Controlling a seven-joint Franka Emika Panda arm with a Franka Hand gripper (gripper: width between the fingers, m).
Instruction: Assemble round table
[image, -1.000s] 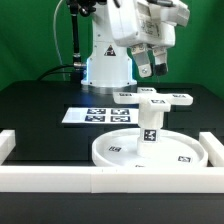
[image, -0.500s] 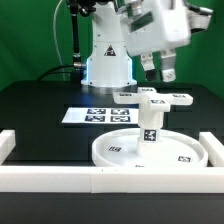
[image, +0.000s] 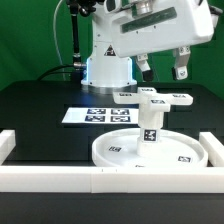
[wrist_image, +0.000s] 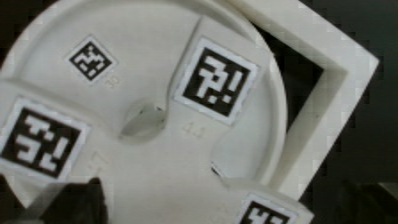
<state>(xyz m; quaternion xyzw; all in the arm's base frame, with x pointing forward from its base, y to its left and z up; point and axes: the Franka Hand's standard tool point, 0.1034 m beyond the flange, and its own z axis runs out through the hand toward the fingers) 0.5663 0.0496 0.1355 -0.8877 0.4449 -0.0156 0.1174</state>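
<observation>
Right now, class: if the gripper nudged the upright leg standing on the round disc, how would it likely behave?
The leg looks like stiff plastic, so it should not bend. Standing tall and narrow on the disc, it may tip if not yet fastened, which the views don't show. Lying down, its square shape would probably not roll.

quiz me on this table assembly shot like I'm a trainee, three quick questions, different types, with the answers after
1. True or false: the gripper holds the leg.
2. Multiple choice: in the exterior view, the foot piece lies A) on the disc, B) on the table behind the leg, C) between the gripper's fingers.
3. Fill in: the leg stands upright on the ____.

Key:
1. False. The gripper hangs open above, touching nothing.
2. B.
3. Disc.
</observation>
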